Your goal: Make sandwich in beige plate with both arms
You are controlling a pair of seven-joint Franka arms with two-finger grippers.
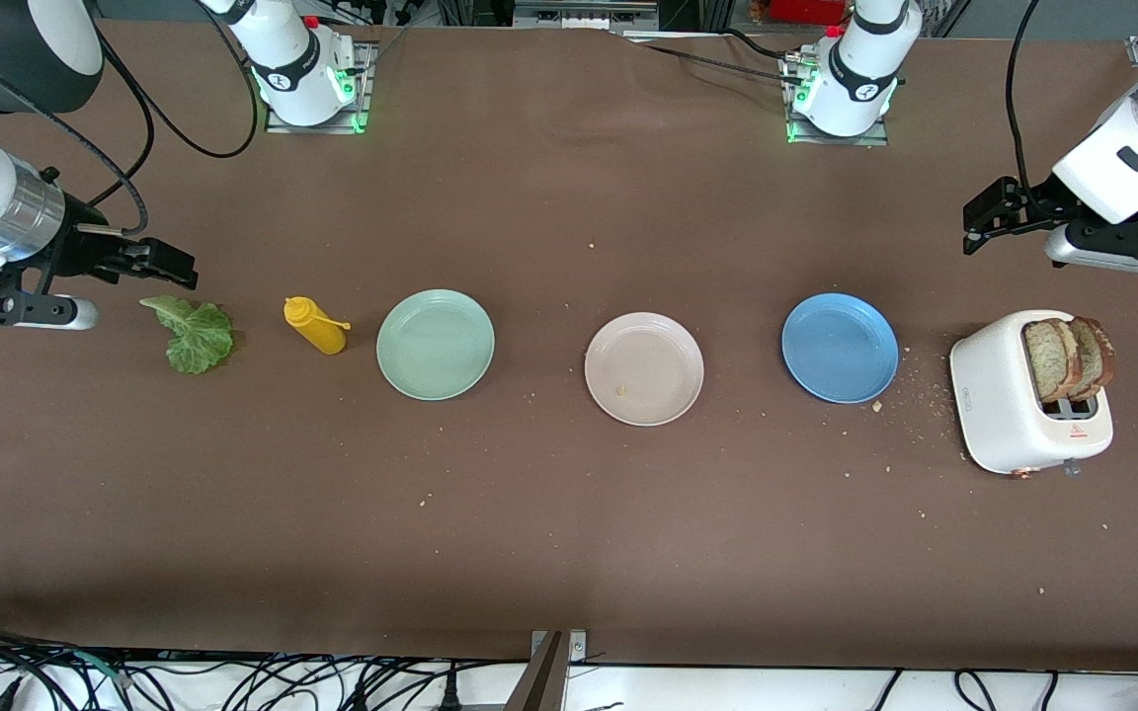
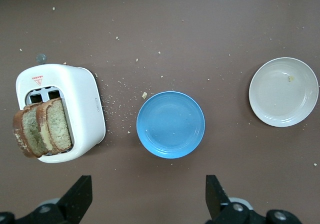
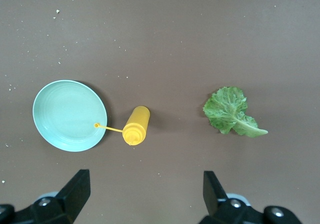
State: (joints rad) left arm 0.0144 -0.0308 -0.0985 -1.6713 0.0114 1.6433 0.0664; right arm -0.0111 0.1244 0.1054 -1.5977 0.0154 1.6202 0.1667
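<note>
I've got the right arm hanging at its end of the table, wrist section angled down, right gripper (image 1: 159,262) up in the air just by the lettuce leaf (image 1: 196,336), fingers (image 3: 75,191) spread wide w/ nothing between them. The leaf is 1 pc, flat on the brown table (image 1: 569,533). Next along the row: 1 yellow squeeze bottle (image 1: 314,325) standing upright, its thin nozzle tip over the rim of the mint-green plate (image 1: 435,344).

I count 3 plates in one row, all bare: mint-green, then the beige plate (image 1: 643,368) mid-table, then the blue plate (image 1: 839,347). The beige one carries only a crumb or two. It sits well apart from both grippers, roughly between them, w/ one other plate on each side.

Toward the left arm's end: 1 white toaster (image 1: 1028,407), 2 bread slices (image 1: 1071,357) standing up out of its slots, brown, speckled, dark crusts. Crumbs are scattered between the toaster and the blue plate.

The left arm reaches in over its end of the table, forearm slanted down; left gripper (image 1: 984,219) is in the air, near the toaster but not over it, fingers (image 2: 79,196) apart, holding nothing. No sandwich built so far: bread in the toaster, leaf on the table.
</note>
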